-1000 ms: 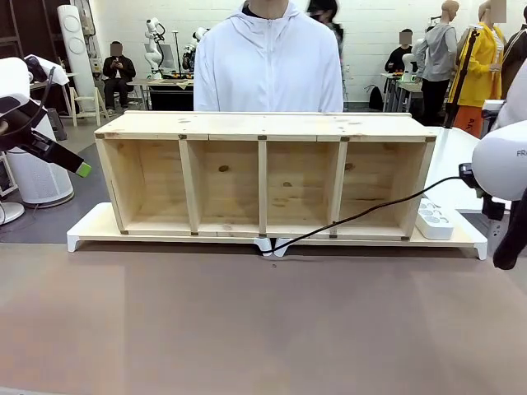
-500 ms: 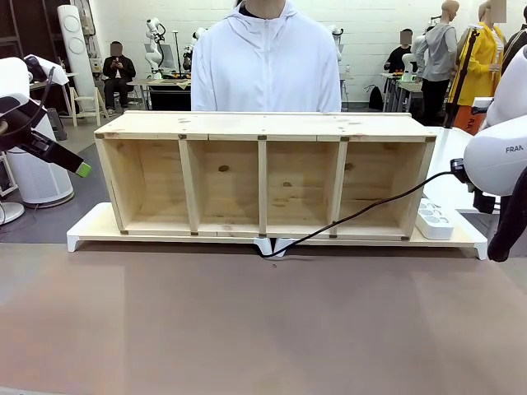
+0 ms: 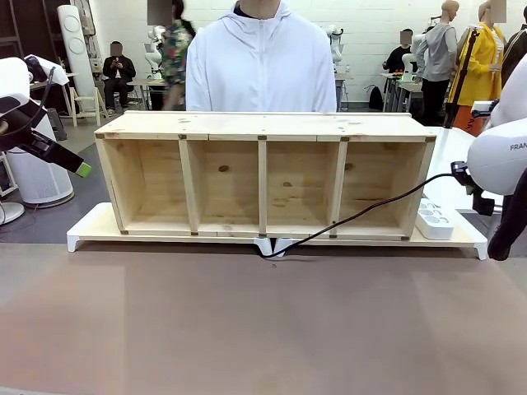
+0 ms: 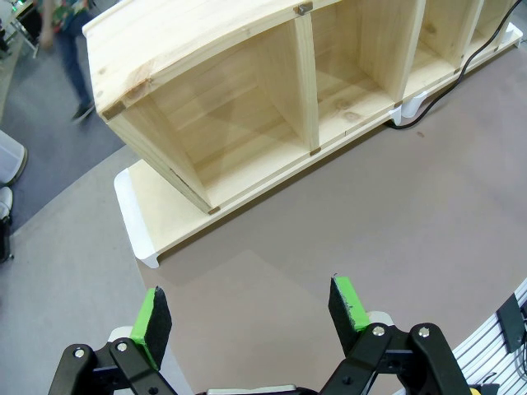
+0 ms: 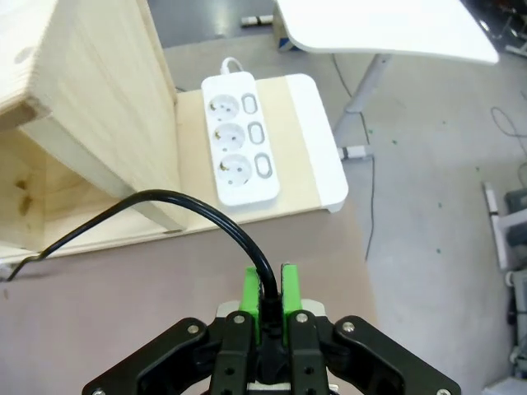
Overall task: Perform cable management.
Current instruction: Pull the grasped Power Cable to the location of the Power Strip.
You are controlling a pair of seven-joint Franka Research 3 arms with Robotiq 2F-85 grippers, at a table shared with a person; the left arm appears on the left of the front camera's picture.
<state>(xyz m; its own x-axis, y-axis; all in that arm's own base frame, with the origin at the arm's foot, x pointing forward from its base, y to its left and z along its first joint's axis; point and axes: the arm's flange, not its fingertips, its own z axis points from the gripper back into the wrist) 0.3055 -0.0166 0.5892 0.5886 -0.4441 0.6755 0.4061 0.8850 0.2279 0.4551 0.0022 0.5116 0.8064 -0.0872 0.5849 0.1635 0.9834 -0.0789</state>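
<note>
My right gripper pinches the cable, my left gripper gapes empty; a hard pull may snag it under the shelf.

Front camera faces the wooden shelf across the table; both wrist cameras overlook its ends.

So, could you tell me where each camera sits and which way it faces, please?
Front view: fixed between the arms, facing the shelf and the person behind it; left gripper at left, right arm at right.
Left wrist view: looks down at the shelf's left end; left gripper open.
Right wrist view: looks down at the power strip; right gripper shut on the cable.
Shared: all show shelf and cable.
</note>
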